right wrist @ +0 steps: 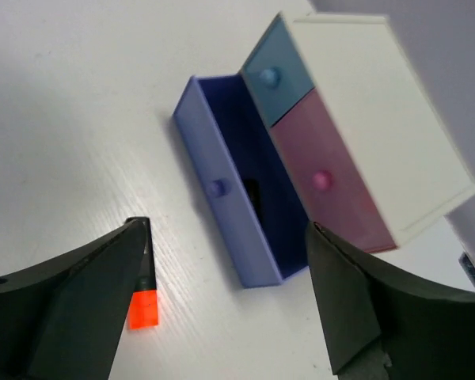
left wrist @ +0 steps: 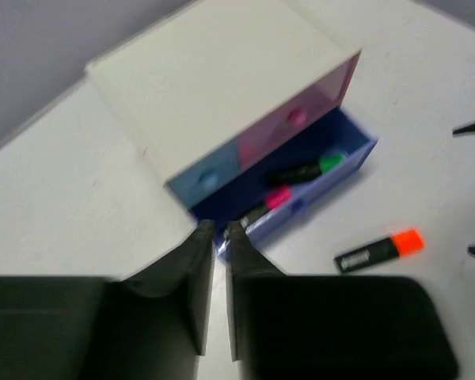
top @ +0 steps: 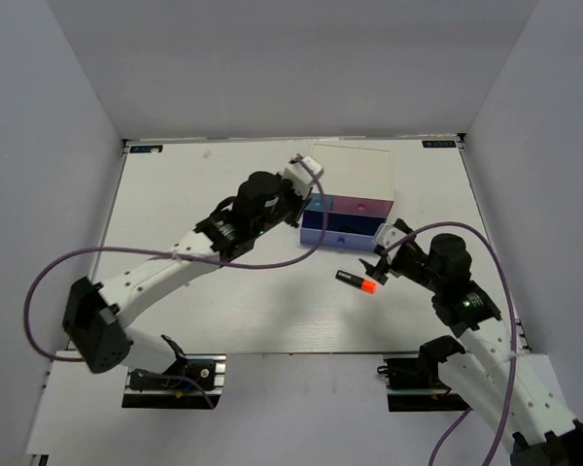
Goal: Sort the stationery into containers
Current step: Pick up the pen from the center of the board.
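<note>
The white organiser [top: 348, 167] stands at the back middle, its blue [top: 318, 206] and pink [top: 361, 206] drawers closed. Its lavender drawer [top: 345, 236] is pulled open. In the left wrist view it [left wrist: 332, 186] holds a green-ended marker [left wrist: 309, 169] and a pink-ended marker [left wrist: 267, 202]. The orange-ended marker [top: 358, 282] lies on the table in front of it. My left gripper [left wrist: 214, 229] is shut and empty at the drawer's left corner [top: 297, 217]. My right gripper [top: 382, 255] is open over the orange marker [right wrist: 142, 297] and the drawer front [right wrist: 226, 228]. The grey block is out of view.
The table [top: 223, 311] is white, with grey walls on three sides. The left arm [top: 175, 267] reaches diagonally across the table's left half. The right arm [top: 466, 301] comes in from the near right.
</note>
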You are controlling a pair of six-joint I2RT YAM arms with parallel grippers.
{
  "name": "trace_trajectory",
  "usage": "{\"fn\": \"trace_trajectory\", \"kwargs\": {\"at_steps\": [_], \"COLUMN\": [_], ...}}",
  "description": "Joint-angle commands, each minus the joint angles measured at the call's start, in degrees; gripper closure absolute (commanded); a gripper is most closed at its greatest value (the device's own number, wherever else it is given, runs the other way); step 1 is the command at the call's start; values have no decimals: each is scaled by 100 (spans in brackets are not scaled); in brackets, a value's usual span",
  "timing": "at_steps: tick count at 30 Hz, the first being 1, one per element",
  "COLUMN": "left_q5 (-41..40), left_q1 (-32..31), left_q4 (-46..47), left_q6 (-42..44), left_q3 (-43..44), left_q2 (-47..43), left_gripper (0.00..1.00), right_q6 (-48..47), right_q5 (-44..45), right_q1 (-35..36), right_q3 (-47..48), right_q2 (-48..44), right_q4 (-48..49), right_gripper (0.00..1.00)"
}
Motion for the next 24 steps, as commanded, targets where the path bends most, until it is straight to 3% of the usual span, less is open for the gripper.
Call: {"fn": "trace_trajectory", "kwargs": {"at_steps": [1,2,3,5,6,12,17,24], "left_q5": [-594,-594,-699,-866,-1084,-1464,-1342,-1280], "left_q1": [70,70,70,70,70,70,70,70], "left_q4": [-927,-988,-989,-989,-989,-839,-989,-1007], "left_q6": [-1119,-1181,-1242,-1374,-1375,-1375,-1488,-1542], "left_q3": [-807,-1018,-1394,-1739,-2036,-2338,-2119,-2119], "left_q2": [-849,-1077,-1471,-1790,-2044,-2275,-1871,-2089], "left_gripper": [77,53,37,9,3,0,0,0], "right_q6": [-146,-164,-199,-199,-95,117,21,-85], "right_q5": [-427,-506,-602,-690,-674,28,416,715], "right_q1": [22,13,31,48,49,189,286,435], "right_q3": [52,166,367,527,736,1125,1125,1204], "right_q2": [697,874,1050,1777,2120,3335,3880,4479], "right_q4": [-288,-341,-533,-763,-789,-605,-553,-675], "right_gripper": [10,10,10,10,10,11,13,16]}}
